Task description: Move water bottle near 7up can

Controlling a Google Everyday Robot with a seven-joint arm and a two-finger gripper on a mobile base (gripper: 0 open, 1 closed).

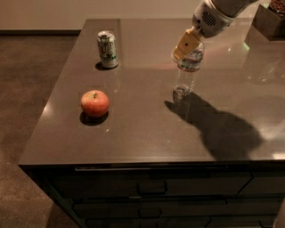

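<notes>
- Bottle (187, 73) and can (107, 49) both belong to the biggest thing in view, the counter (147, 129), a dark glossy top with shut drawers (151, 187) under its front edge.
- Arm (218, 13) reaches in from the upper right, and its shadow falls across the counter's near right.
- Box (269, 20) sits at the far right corner (dark; something is in it, but I cannot tell what).
- Gripper (189, 44) is over the counter's middle right, at the bottle's top. Its jaws are closing around the bottle just under the cap, and one tan finger (184, 44) shows on the bottle's left side.
- Bottle itself is nearly upright, its long axis a little tilted. Its base is at or just off the counter (I cannot tell which). It is clear, and whether water is inside is not plain.
- Can stands upright at the far left, well apart from the bottle. The move turns on this: the can lies leftward and a little farther back from the jaws, with bare counter between.
- Apple (95, 103) rests toward the near left, nearer the front edge and, I judge, off that path.
</notes>
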